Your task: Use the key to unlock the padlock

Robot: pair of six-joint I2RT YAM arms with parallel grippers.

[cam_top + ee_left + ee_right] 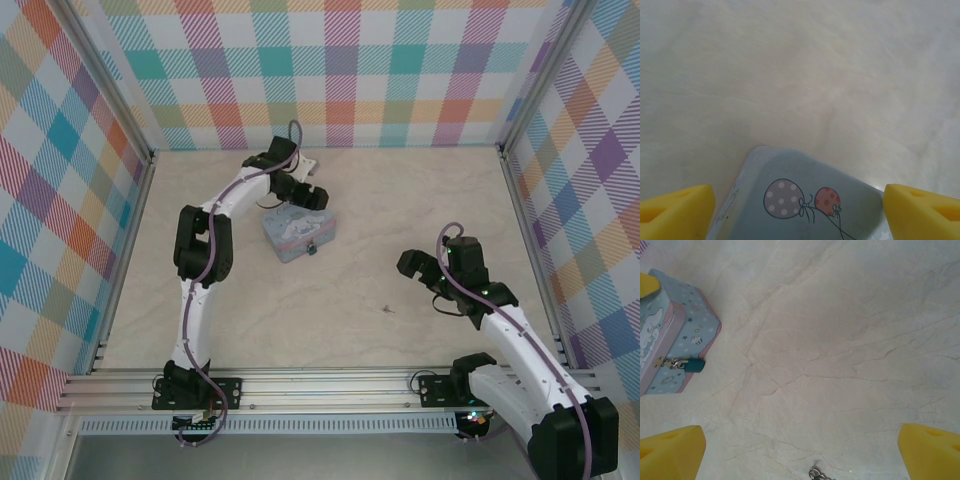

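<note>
The padlock (695, 365) lies lengthwise along the tin's (695, 330) front, shackle (681, 362) toward the clasp (661, 361).

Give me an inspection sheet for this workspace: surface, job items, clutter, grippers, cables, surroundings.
Surface: pale marbled table.
Job's things: padlock hangs on the clasp of the tin; key lies loose on the table.
Clutter: nothing seen.
Grippers: left gripper open, fingers either side of a tin corner; right gripper open, holding nothing, above the key.
Cables: purple cable along each arm.
Surroundings: plaid walls, metal frame.
</note>
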